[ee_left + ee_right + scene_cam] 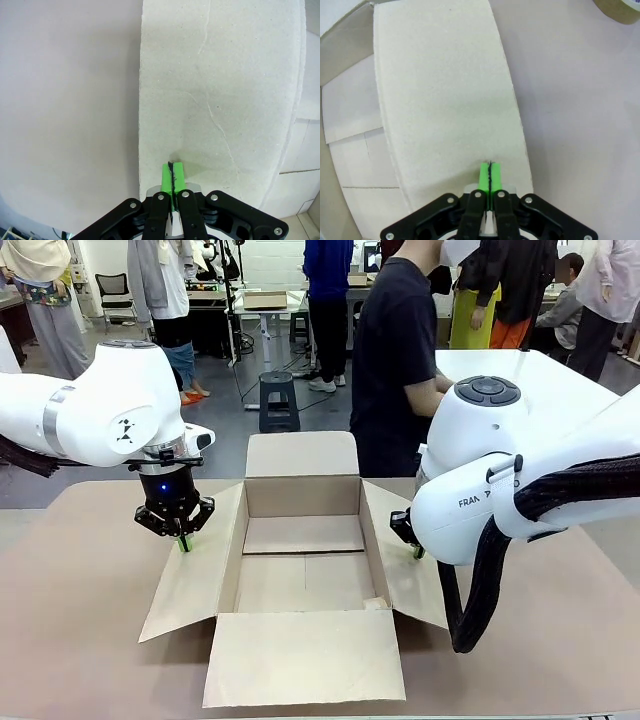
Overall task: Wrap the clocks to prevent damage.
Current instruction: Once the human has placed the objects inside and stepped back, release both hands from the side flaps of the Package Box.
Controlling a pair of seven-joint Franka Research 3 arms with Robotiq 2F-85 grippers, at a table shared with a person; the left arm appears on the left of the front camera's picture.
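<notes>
Cardboard box point(300, 580) open and bare inside, a gripper at each side flap.
No clocks lie in the box, and where the clocks are cannot be told, so the wrapping looks not yet begun and all of it seems left to do. The box's four flaps are folded out. The left gripper point(183, 542), pads pressed together on nothing, has its tips at the 9 o'clock flap point(195, 575), touching it or nearly so. The right gripper point(416, 552), likewise pressed together and empty, meets the 3 o'clock flap point(408, 585). A person point(395, 360) stands at 12 o'clock, across the table point(80, 630).
</notes>
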